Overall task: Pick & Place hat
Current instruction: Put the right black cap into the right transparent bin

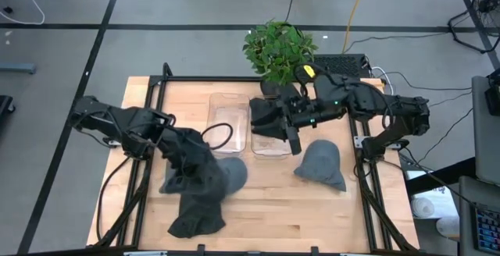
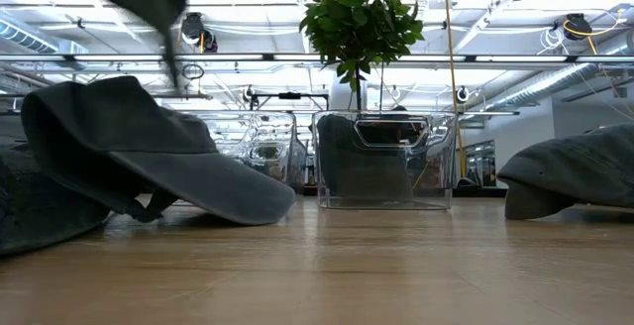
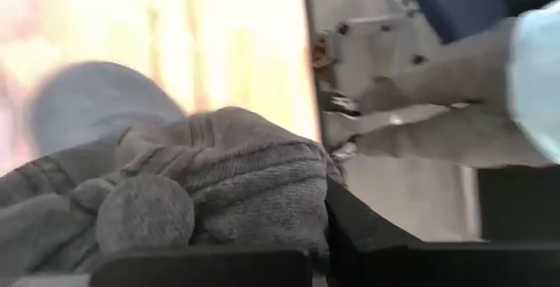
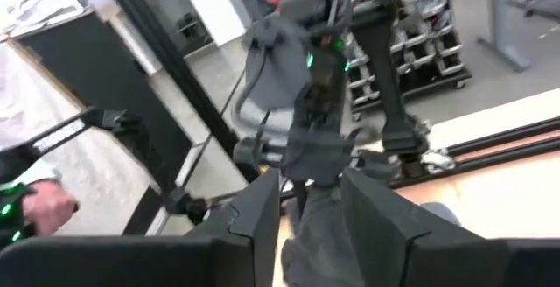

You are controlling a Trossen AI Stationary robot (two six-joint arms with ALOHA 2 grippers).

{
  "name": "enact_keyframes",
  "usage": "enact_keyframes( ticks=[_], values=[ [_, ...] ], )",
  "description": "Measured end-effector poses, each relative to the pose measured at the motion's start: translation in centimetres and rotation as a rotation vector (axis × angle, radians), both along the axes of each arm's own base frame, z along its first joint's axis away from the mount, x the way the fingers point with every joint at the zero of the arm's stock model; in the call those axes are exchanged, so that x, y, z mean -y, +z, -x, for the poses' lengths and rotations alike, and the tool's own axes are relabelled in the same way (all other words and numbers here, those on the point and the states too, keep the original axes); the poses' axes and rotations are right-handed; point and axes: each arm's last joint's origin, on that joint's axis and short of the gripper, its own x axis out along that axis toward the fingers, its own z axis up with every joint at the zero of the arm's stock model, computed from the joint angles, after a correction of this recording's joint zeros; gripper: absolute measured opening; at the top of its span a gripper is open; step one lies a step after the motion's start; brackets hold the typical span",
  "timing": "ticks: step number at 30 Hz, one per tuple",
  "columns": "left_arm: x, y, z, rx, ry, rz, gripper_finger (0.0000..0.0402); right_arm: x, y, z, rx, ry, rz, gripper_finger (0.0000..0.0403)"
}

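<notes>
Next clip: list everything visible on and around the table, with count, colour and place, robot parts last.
Clear plastic bins: two, transparent, side by side at the table's far middle.
Grey fabric cap on table: one, right of centre.
Grey fabric cap: one, left of centre, partly under the left arm.
Dark cloth hat: one, in the right bin.
Grey knit pom-pom beanie: one, in the left gripper.
Leafy green potted plant: one, behind the bins.
Wooden table: one, light.
Left gripper: shut on the beanie.
Right gripper: partly open, empty.
</notes>
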Motion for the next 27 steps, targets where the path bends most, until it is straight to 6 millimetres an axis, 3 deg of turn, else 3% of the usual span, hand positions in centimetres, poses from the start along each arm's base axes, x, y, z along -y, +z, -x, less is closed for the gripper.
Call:
enact_keyframes(
  ticks=[9,16,22,27],
  values=[
    [0.2,4.4,-1.5,0.092,-0.075,-0.212,0.0,1.4,-0.8,0.3,-0.101,-0.012,-0.02,0.0125],
    [0.7,6.8,-2.6,0.09,-0.183,-0.4,0.0,1.8,-1.0,0.4,-0.133,0.067,-0.046,0.017],
    [1.3,8.0,-2.5,0.21,-0.293,-0.496,0.0,1.9,-1.4,0.0,-0.105,0.058,0.041,0.0211],
    [1.8,7.9,-2.5,0.238,-0.372,-0.554,0.0,2.0,-2.7,-1.1,-0.038,0.112,0.188,0.0213]
  ],
)
